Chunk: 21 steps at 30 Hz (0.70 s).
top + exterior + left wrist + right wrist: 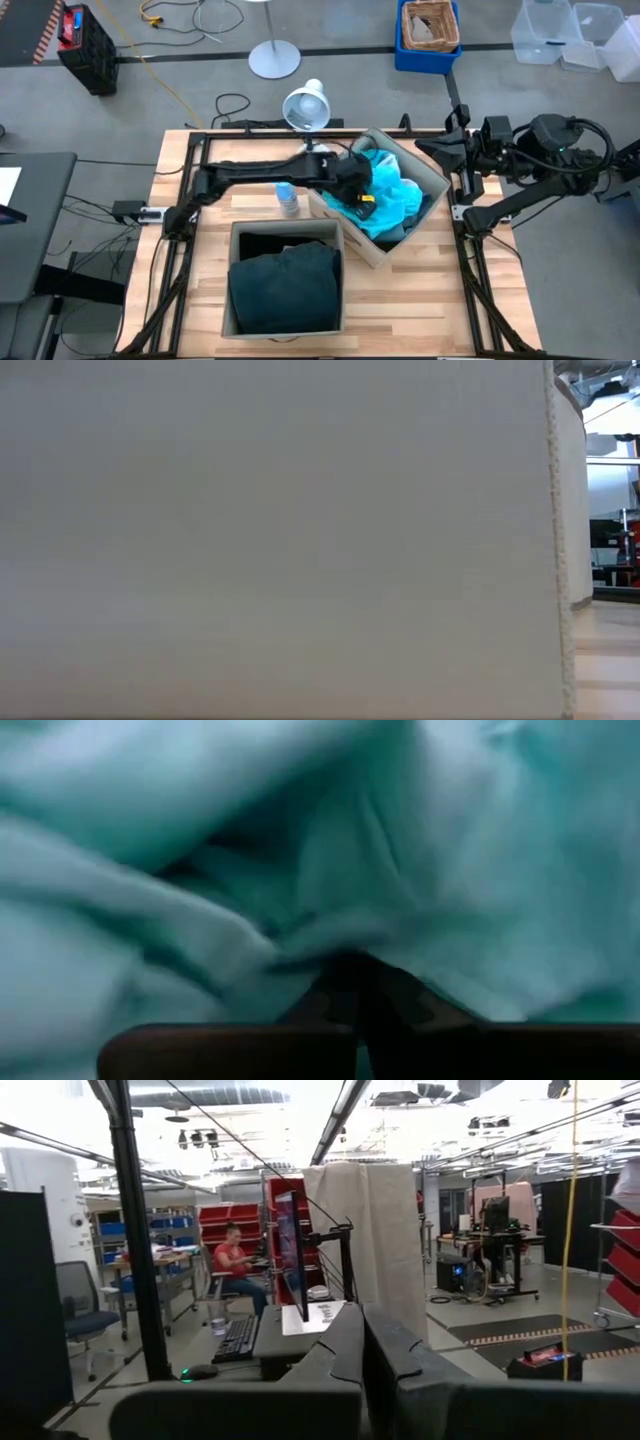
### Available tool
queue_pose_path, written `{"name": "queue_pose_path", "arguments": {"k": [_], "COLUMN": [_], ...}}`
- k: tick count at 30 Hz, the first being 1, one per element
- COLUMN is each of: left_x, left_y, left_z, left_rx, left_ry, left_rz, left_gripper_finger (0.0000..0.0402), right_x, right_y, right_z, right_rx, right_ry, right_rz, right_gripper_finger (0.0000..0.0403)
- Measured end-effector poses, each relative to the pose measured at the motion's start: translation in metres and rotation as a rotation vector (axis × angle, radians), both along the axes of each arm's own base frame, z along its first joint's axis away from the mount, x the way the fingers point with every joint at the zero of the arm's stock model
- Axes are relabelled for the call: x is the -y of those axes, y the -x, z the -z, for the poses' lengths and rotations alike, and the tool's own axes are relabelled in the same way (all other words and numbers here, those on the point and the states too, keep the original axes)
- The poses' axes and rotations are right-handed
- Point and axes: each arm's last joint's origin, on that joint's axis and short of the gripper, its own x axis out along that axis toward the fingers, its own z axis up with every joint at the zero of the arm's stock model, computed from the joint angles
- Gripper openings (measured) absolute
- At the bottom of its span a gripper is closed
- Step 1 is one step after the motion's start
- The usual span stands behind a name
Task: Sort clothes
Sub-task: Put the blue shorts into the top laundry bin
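Observation:
The bright turquoise garment (pixel 392 192) lies heaped in the beige fabric box (pixel 432 172) at the table's far right, its paler folds toward the box's right wall. My left gripper (pixel 356 188) reaches into this box from the left and is shut on the turquoise cloth (pixel 300 870). The dark green garment (pixel 285 288) fills the near beige box (pixel 232 262), with black cloth (pixel 275 243) at its far side. The pale blue garment does not show apart. My right gripper (pixel 364 1342) is shut and empty, parked at the table's far right edge (pixel 445 150). My left gripper pinches a bunched fold of the turquoise garment (pixel 330 945) between its two fingers (pixel 395 995). The cloth gathers into creases that run to the fingertips. The gripper comes in from the table's left, slanting down into the box. The rest of the garment lies in the box.
A clear water bottle (pixel 287 199) stands on the table between the two boxes. A lamp head (pixel 306 106) hangs over the far edge. The low view is filled by a beige box wall (pixel 270 540). A person sits at a desk in the room behind (pixel 232 1258).

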Motion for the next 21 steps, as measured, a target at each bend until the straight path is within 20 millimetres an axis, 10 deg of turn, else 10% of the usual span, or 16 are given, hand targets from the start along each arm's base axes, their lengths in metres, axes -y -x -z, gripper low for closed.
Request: {"name": "queue_pose_path", "arguments": {"k": [21], "left_x": [0.003], "left_y": [-0.038], "left_z": [0.109], "left_rx": [-0.188], "left_ry": [0.132], "left_rz": [0.003], "left_gripper_finger": [0.0000], "right_x": [0.000], "right_y": [0.000], "right_z": [0.002], "right_rx": [-0.018], "right_ry": [0.007], "right_rz": [0.000], "right_gripper_finger": [0.0015]}}
